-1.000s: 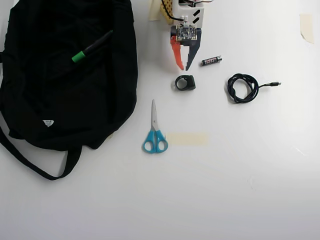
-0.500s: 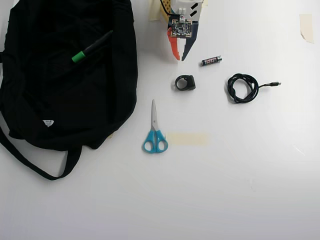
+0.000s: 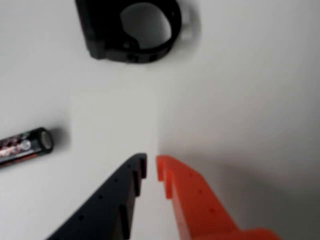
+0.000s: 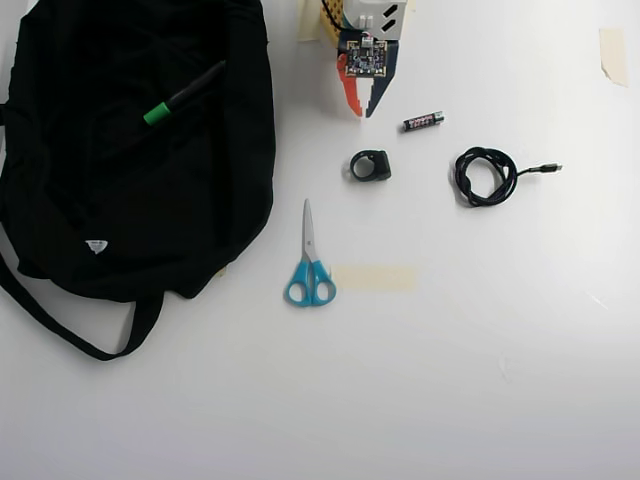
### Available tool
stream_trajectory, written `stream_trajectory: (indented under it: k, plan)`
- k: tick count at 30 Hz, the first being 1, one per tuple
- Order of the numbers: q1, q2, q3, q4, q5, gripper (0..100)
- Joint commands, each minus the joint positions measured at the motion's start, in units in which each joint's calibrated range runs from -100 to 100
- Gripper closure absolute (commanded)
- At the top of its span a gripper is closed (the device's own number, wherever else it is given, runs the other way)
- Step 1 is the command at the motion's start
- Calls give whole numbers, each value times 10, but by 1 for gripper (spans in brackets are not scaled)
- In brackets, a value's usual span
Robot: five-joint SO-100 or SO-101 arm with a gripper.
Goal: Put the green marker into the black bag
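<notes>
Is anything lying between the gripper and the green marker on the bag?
Nothing visible does. In the overhead view the gripper sits right of the bag, with only bare table and bag fabric between it and the marker, which lies on top of the bag. The black ring and scissors lie below that line.

matt black cloth bag [image 4: 130, 200], smooth white table [image 4: 450, 380], glossy battery [image 3: 22, 146]

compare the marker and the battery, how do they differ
The marker is long and slim with a green end; the battery is short and stubby with reddish print. The marker rests on the black bag; the battery lies on the bare table. Both have dark bodies and lie flat, slanted.
</notes>
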Motion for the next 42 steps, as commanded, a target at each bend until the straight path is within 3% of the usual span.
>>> stream_trajectory:
  k: [1, 42]
  plan:
    - [-3, -9, 11, 12, -1, 98]
    - [-20, -5, 11, 39, 5, 98]
